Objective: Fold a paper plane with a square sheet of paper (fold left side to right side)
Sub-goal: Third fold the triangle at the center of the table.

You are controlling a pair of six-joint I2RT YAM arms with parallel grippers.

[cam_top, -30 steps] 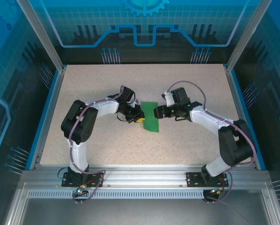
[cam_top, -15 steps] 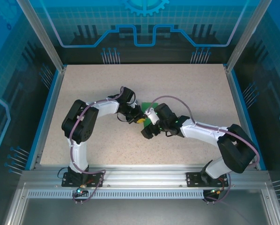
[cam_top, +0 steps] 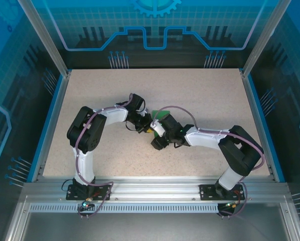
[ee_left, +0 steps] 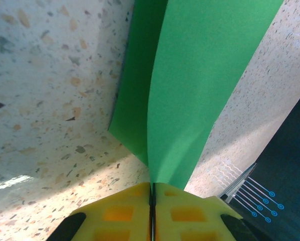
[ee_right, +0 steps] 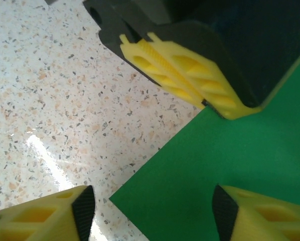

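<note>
- Pinching the square sheet of paper (ee_left: 190,90) at one edge, the left gripper (ee_left: 152,201) had its yellow pads pressed flat together, with the green paper running into the seam between them.
- Seen from the left wrist, the sheet spread away from the pads in two layers over the speckled table (ee_left: 49,90): a brighter one on top and a shaded one beneath.
- From above, the left gripper (cam_top: 149,125) and the right gripper (cam_top: 157,141) met near the middle of the table (cam_top: 200,90). A small patch of the sheet (cam_top: 160,114) showed just behind the right wrist.
- The right gripper (ee_right: 150,211) had its jaws apart and clamped nothing. One yellow finger (ee_right: 44,216) hung over bare tabletop and the other over the green sheet (ee_right: 230,160), with a corner of the sheet between them.
- The right wrist view also caught the left gripper's yellow fingers (ee_right: 190,83), closed on the sheet's far edge.
</note>
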